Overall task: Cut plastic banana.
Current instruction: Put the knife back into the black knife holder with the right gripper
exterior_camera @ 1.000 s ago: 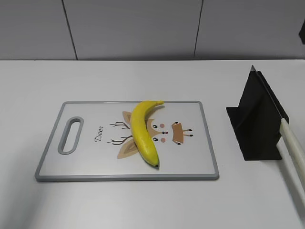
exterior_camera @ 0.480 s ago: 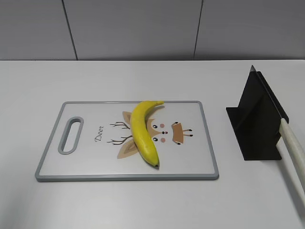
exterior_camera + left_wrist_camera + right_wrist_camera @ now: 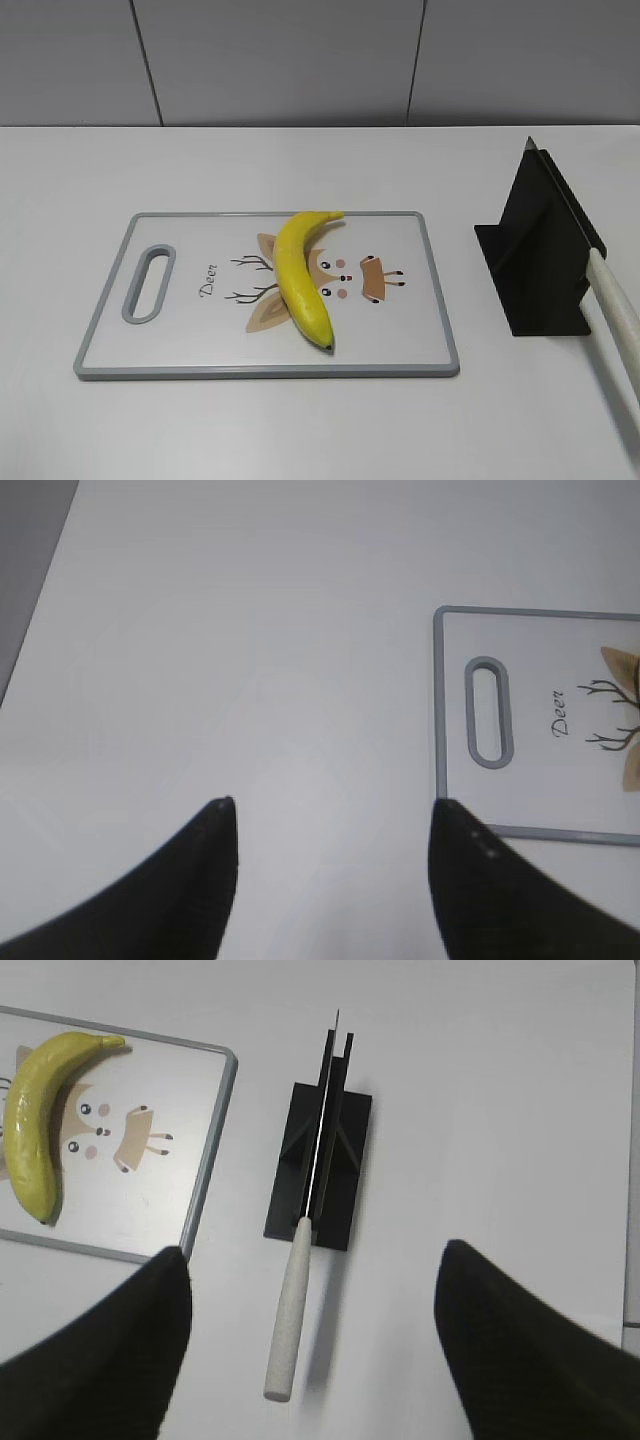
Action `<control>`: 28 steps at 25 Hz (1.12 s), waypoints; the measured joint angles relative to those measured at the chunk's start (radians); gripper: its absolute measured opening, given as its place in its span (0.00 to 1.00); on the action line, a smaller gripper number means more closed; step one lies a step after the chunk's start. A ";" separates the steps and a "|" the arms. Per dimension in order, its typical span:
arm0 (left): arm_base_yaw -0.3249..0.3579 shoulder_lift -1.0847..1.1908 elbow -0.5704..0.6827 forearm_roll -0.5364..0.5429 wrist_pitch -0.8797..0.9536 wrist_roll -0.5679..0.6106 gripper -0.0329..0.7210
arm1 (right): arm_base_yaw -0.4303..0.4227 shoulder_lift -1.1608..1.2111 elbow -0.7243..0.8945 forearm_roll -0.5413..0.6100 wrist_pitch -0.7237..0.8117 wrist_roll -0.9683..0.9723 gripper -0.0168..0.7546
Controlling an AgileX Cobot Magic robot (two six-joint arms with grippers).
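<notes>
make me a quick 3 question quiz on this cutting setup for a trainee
1. True or false: the plastic banana lies on the cutting board.
2. Where is the knife? A) in the black stand B) on the board C) in a gripper
3. How do the jaws of the left gripper and the right gripper stand?

Key: 1 true; 2 A; 3 both open, holding nothing.
</notes>
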 joint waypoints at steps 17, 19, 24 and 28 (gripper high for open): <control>0.000 -0.325 0.360 -0.005 -0.039 -0.001 0.83 | 0.000 -0.402 0.472 0.001 -0.089 -0.062 0.78; 0.000 -0.359 0.391 -0.005 -0.066 -0.001 0.83 | 0.000 -0.449 0.527 0.001 -0.106 -0.078 0.78; 0.000 -0.438 0.449 -0.005 -0.114 -0.001 0.83 | 0.000 -0.569 0.647 0.001 -0.136 -0.087 0.76; 0.000 -0.494 0.502 -0.005 -0.156 -0.001 0.83 | 0.000 -0.647 0.710 0.001 -0.146 -0.088 0.71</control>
